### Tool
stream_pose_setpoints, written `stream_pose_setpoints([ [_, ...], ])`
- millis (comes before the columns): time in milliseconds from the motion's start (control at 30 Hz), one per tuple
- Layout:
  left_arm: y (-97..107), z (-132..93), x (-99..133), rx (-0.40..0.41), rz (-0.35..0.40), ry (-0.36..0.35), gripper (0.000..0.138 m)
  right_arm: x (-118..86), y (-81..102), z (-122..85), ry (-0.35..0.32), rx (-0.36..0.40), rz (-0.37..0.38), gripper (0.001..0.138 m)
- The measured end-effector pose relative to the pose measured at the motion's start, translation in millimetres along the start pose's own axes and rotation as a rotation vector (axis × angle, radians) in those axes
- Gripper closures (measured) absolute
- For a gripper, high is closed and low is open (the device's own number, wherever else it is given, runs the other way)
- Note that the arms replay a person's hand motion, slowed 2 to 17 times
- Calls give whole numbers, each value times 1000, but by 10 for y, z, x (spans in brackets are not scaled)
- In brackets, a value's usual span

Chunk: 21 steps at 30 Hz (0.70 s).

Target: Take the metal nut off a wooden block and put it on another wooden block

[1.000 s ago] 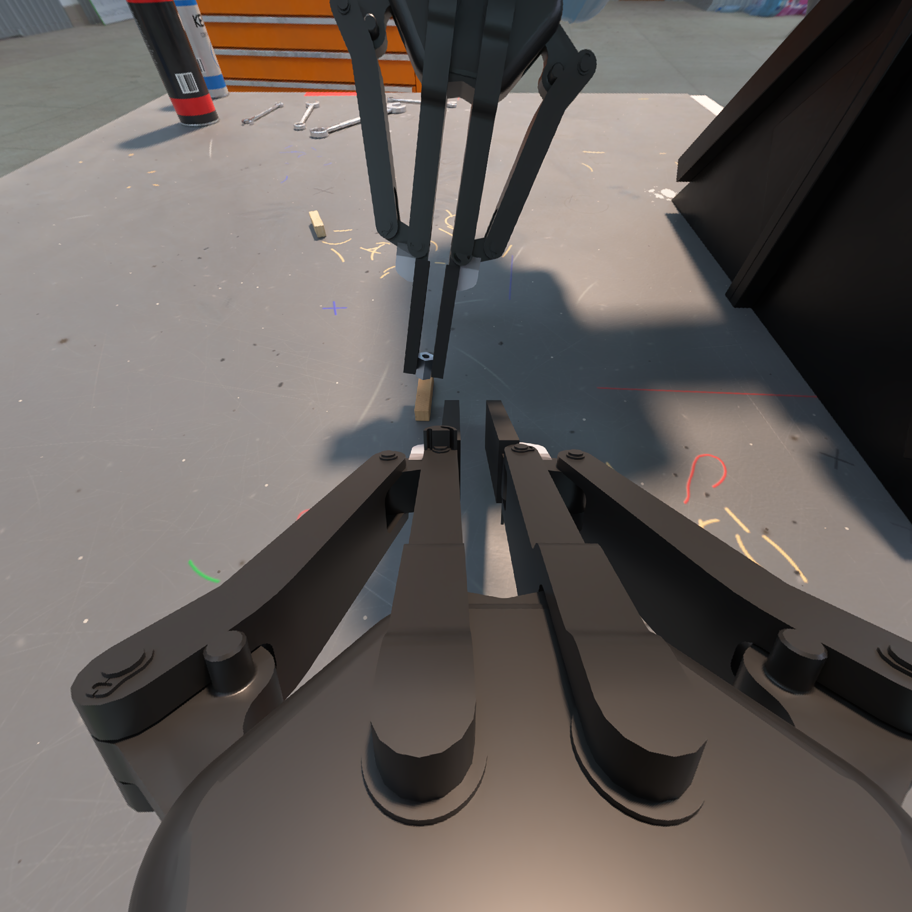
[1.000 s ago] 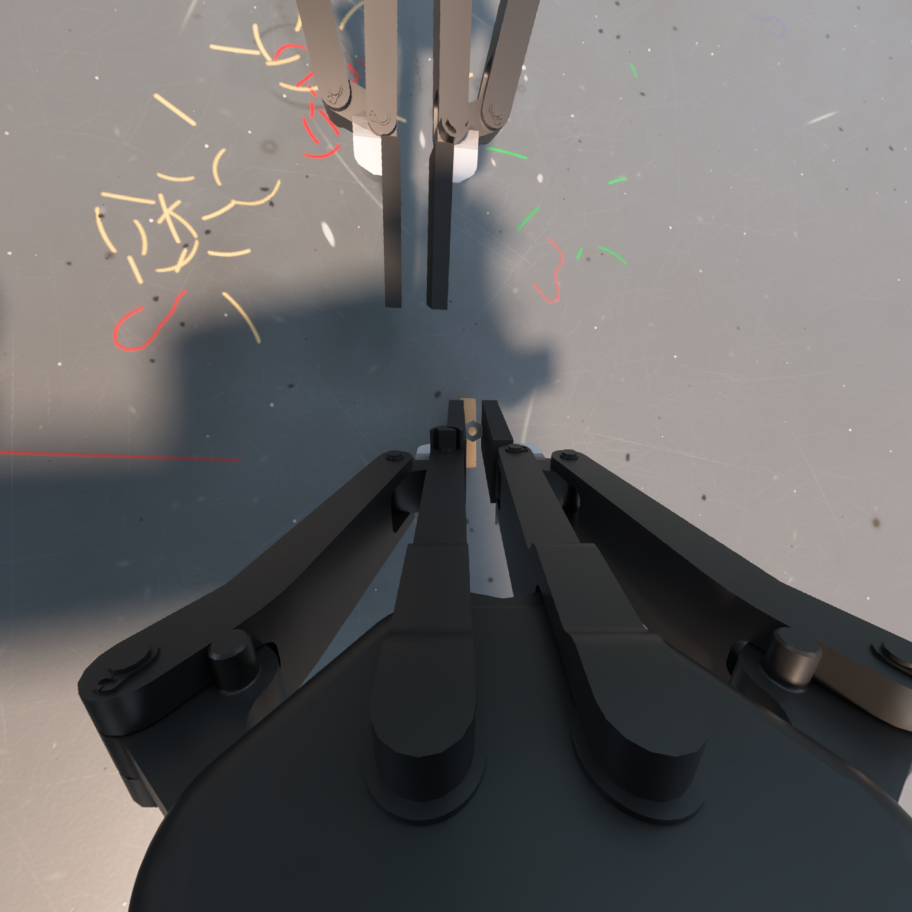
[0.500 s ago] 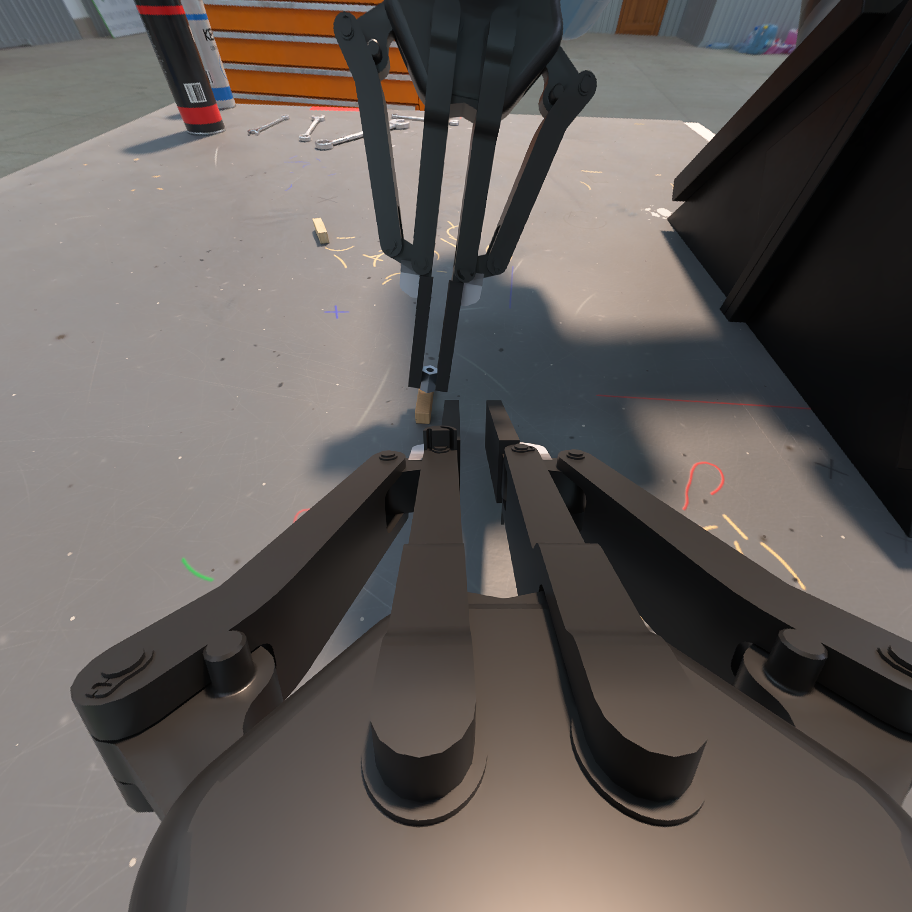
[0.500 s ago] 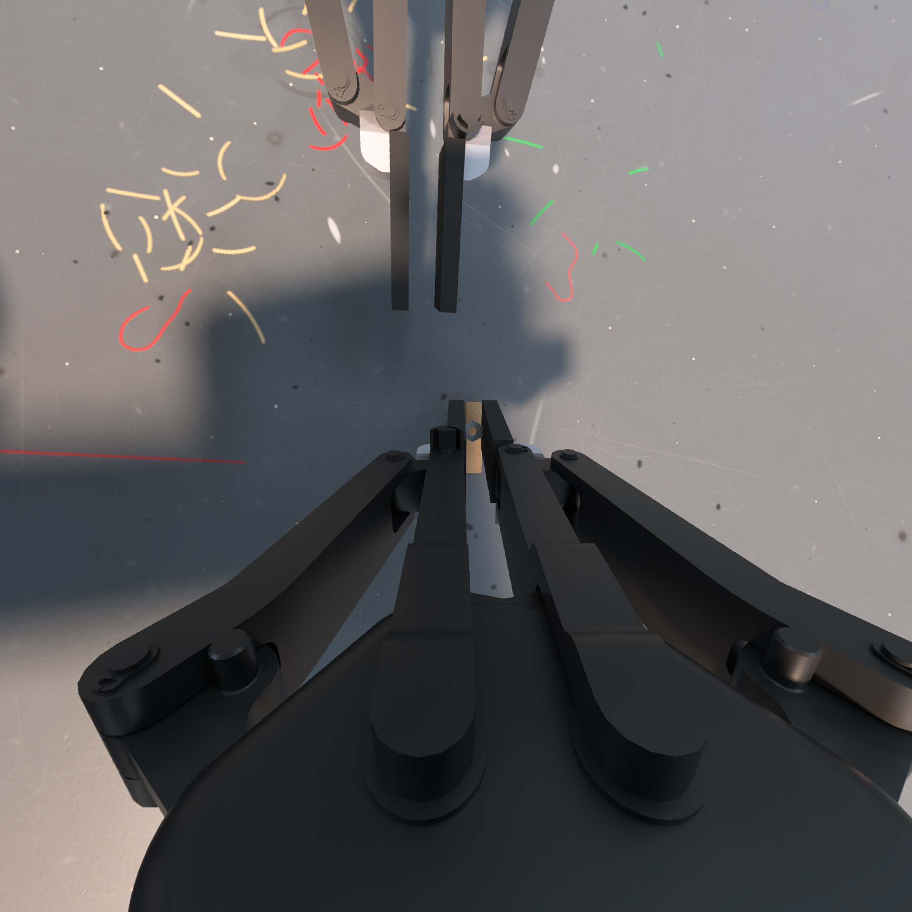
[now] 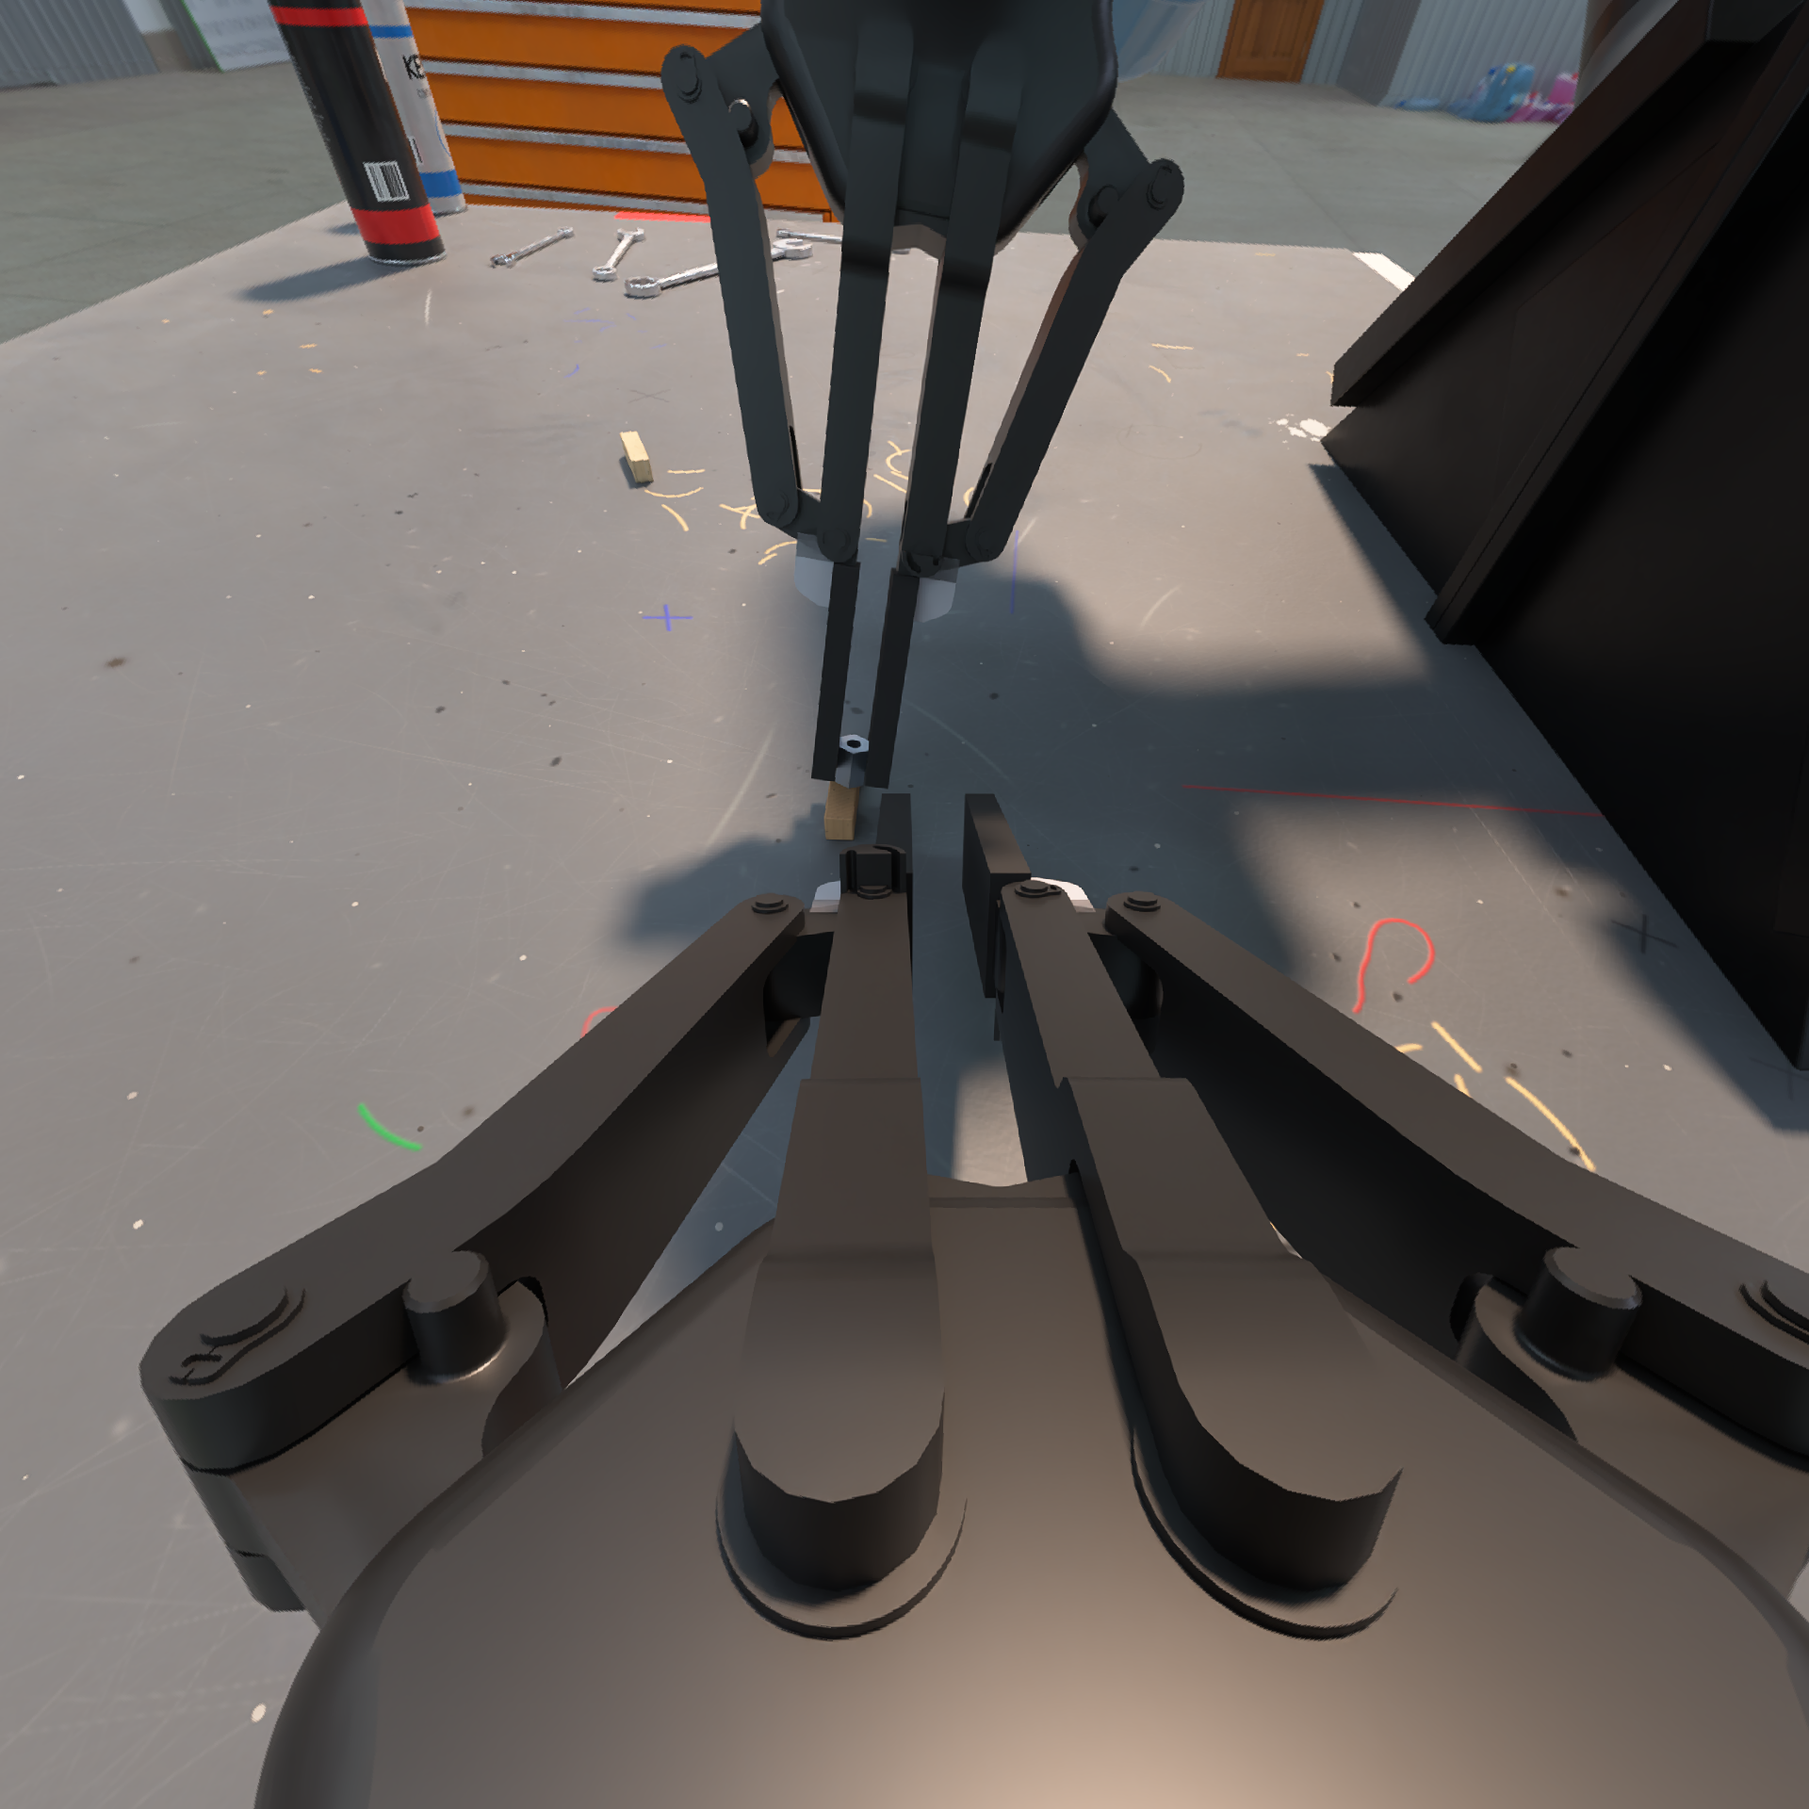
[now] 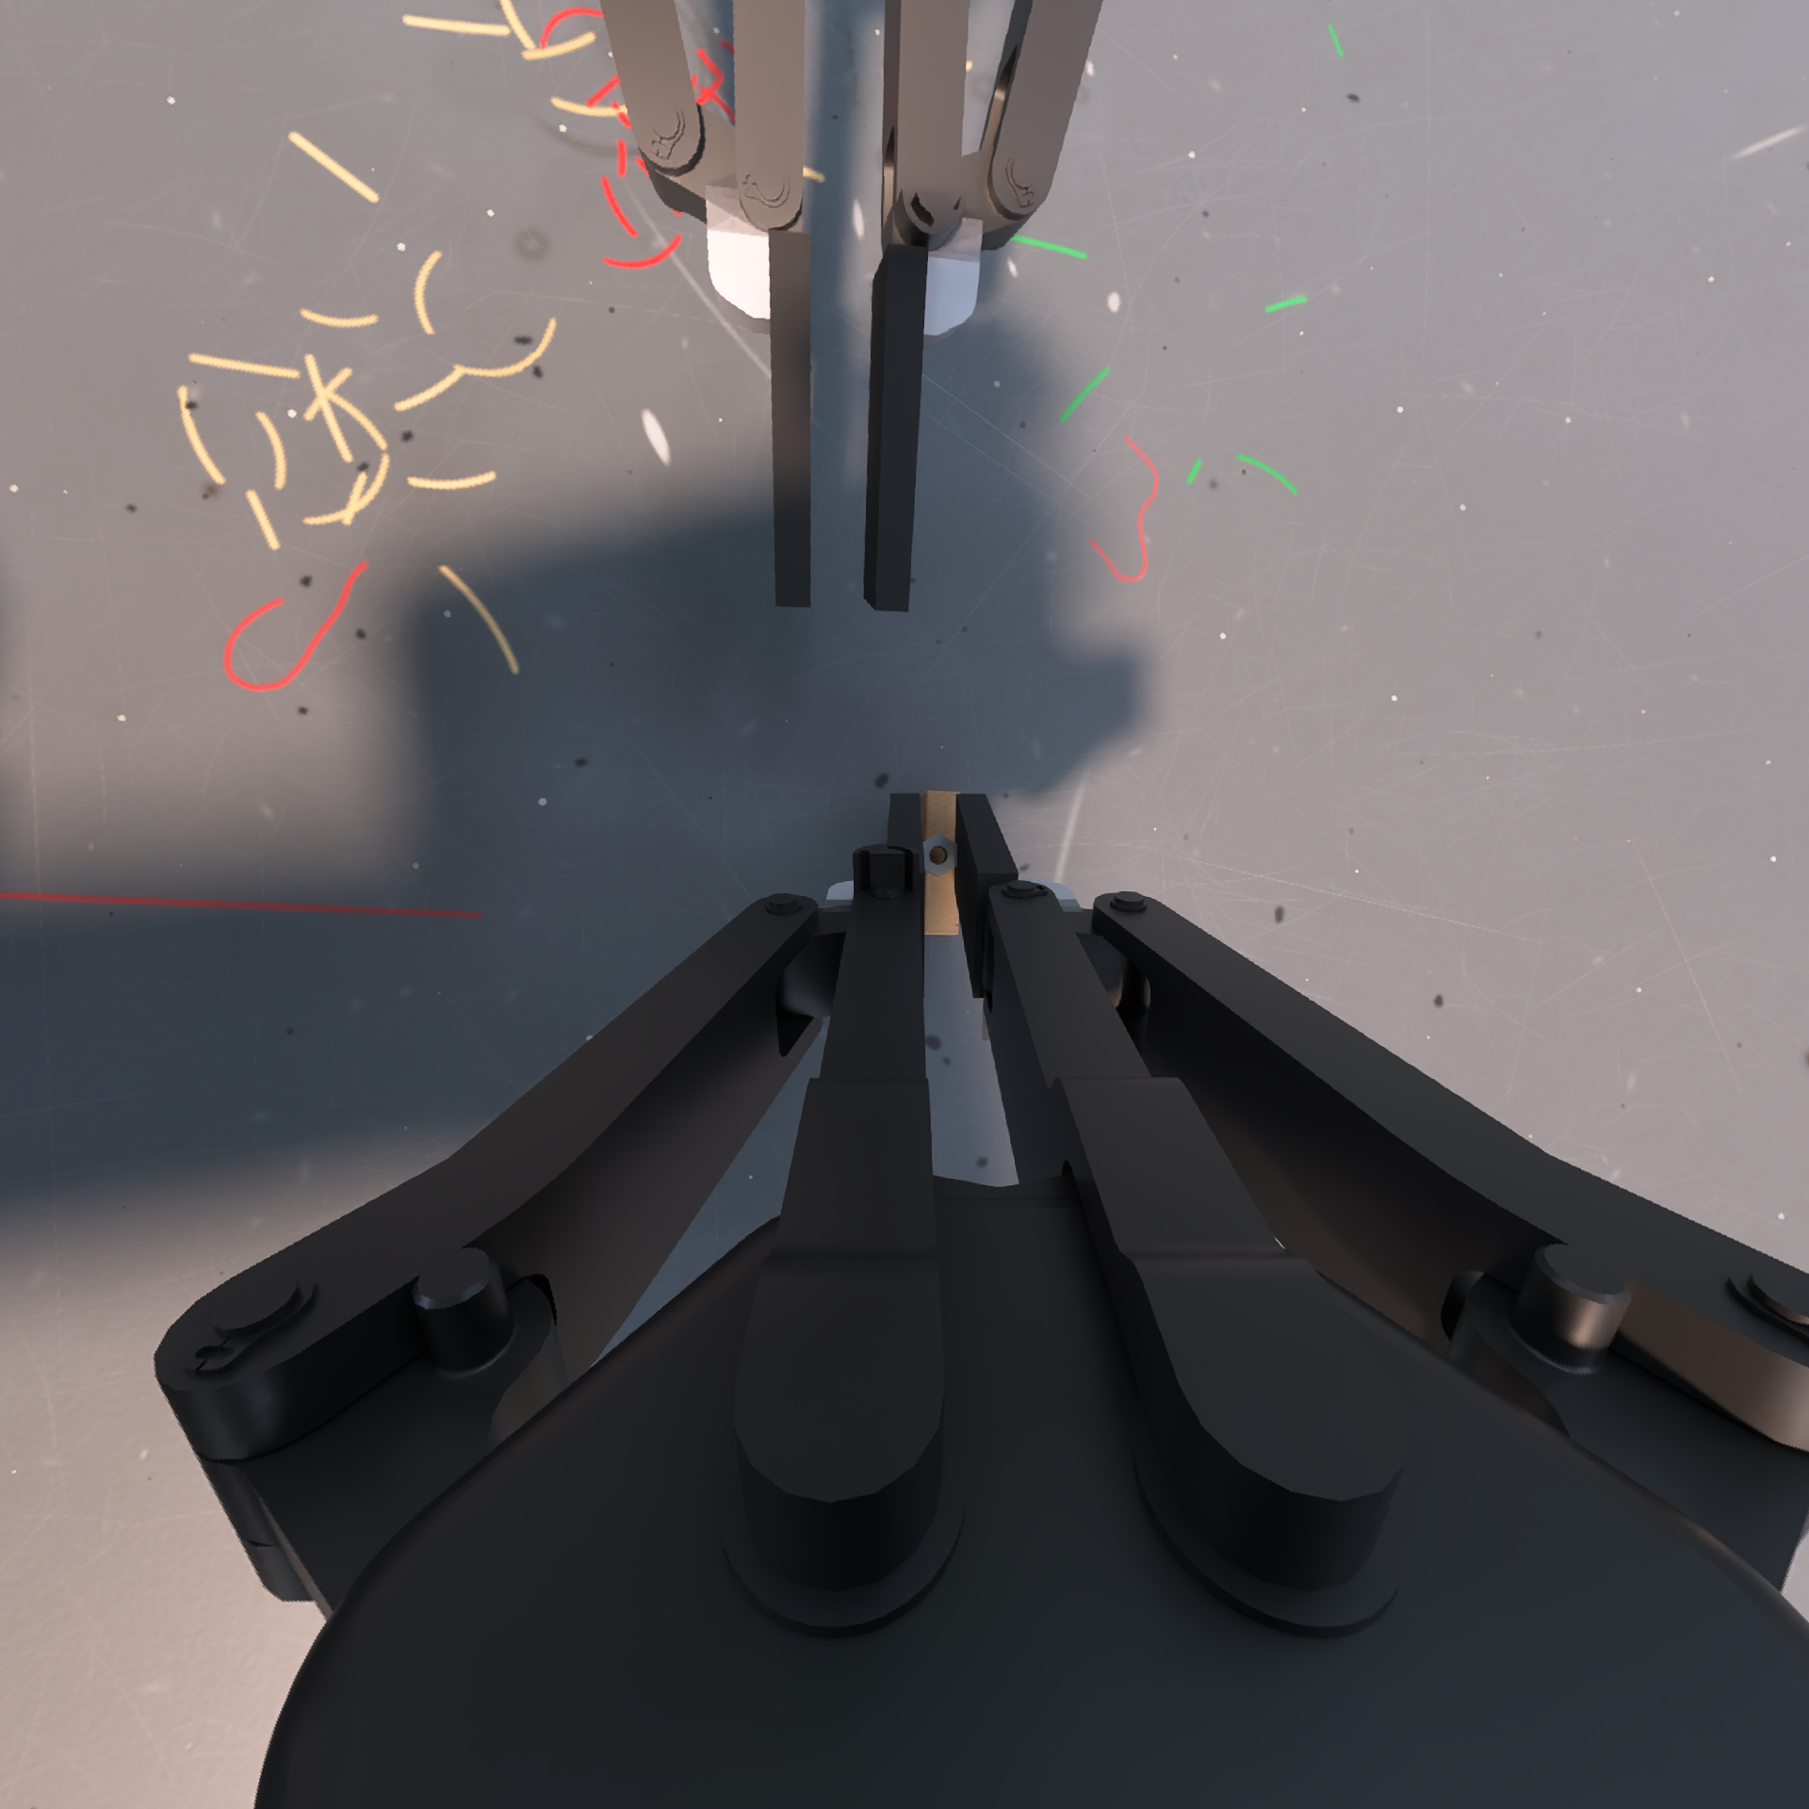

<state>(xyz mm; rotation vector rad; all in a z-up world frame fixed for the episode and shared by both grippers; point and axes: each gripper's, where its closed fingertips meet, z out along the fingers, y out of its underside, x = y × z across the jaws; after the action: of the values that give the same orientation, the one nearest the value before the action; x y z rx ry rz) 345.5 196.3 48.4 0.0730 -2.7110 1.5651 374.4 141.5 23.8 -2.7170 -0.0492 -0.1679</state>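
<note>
Right gripper [image 6: 938,817]: I see its fingers nearly together, pinching the metal nut between the tips; it hangs above the near block.
Metal nut [image 5: 853,744]: small silver hexagon, held clear of the wood in my left wrist view; in my right wrist view [image 6: 938,856] it sits between the tips with the block showing behind it.
Near wooden block [image 5: 840,811]: pale, narrow, on the table just under the right gripper's tips; I cannot tell whether they touch.
Far wooden block [image 5: 636,456]: pale, lying alone on the table, well apart from the near one.
Left gripper [image 5: 937,832]: fingers a narrow gap apart, nothing between them; it faces the right gripper across the near block.
Table [image 5: 294,685]: grey, scuffed, strewn with yellow, red and green curls.
Wrenches [image 5: 626,264]: several, silver, at the far edge.
Cans [image 5: 362,127]: two upright, far left corner.
</note>
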Motion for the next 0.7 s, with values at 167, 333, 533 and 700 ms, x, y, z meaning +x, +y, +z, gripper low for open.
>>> stream_pose_setpoints([
  [167,2,1,2,0,0,2,124,-2,-4,2,0,1,-1,129],
  [333,3,-1,3,0,-2,5,124,-6,-5,5,-4,-2,2,129],
  [533,0,-7,2,5,-4,6,124,-6,-6,6,-1,-7,-5,129],
  [700,-1,-9,3,7,-5,7,124,-2,-10,11,4,-10,-6,129],
])
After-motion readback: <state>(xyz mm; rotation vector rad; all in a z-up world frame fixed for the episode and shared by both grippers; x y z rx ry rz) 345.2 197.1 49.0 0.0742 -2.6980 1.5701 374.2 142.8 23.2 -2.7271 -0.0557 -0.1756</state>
